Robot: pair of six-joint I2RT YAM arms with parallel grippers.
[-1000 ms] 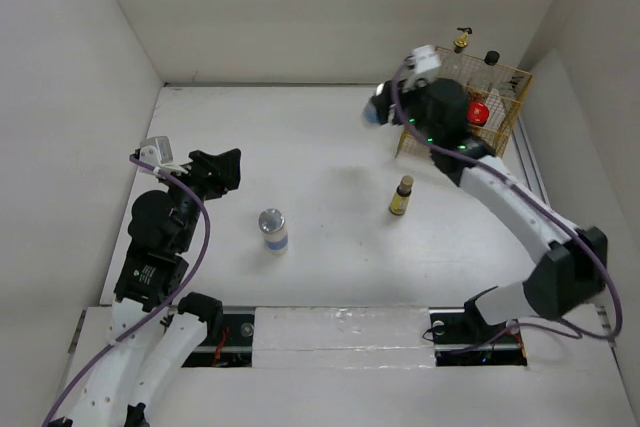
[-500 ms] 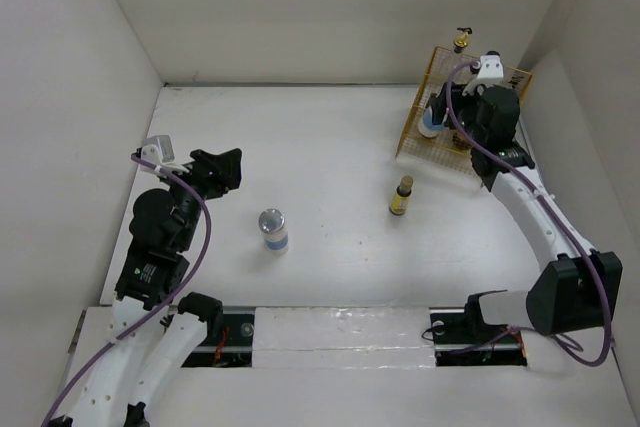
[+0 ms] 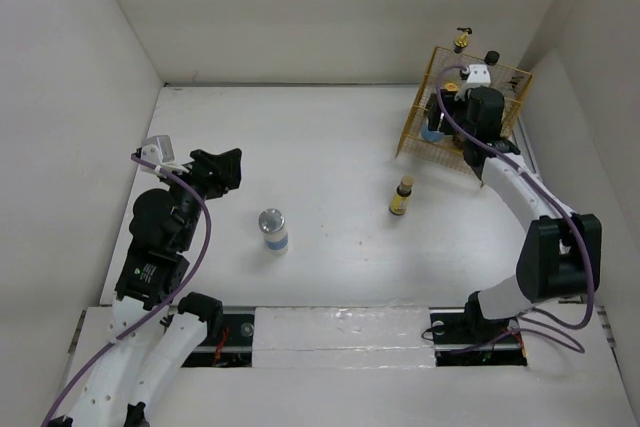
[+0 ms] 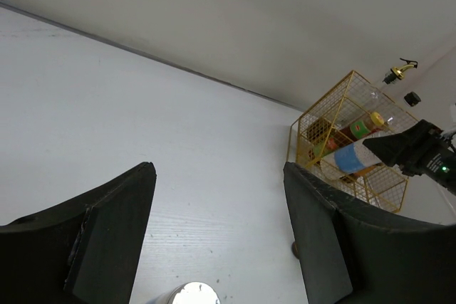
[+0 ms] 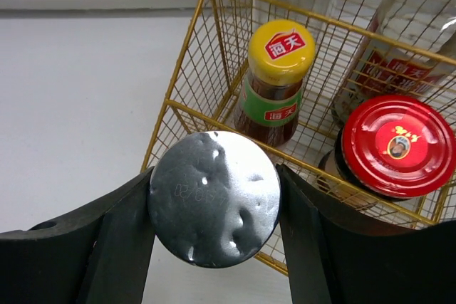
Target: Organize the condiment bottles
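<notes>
Your right fingers (image 5: 121,247) clamp a shaker (image 5: 214,197) at the basket (image 5: 187,55) corner.
They pinch its round body just under the silver lid. It looks rigid, light and smooth, so it may twist or slip in a loose grip; hold it mid-body, squarely. Inside the basket stand a yellow-capped bottle (image 5: 279,69) and a red-lidded jar (image 5: 397,146). Your left fingers (image 4: 107,240) hang wide and empty over the worktop (image 3: 330,147), where a second shaker (image 3: 272,230) and a small bottle (image 3: 402,196) wait.

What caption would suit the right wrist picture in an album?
Right gripper holds a silver-lidded shaker at the yellow wire basket, where a yellow-capped sauce bottle and red-lidded jar stand.
</notes>
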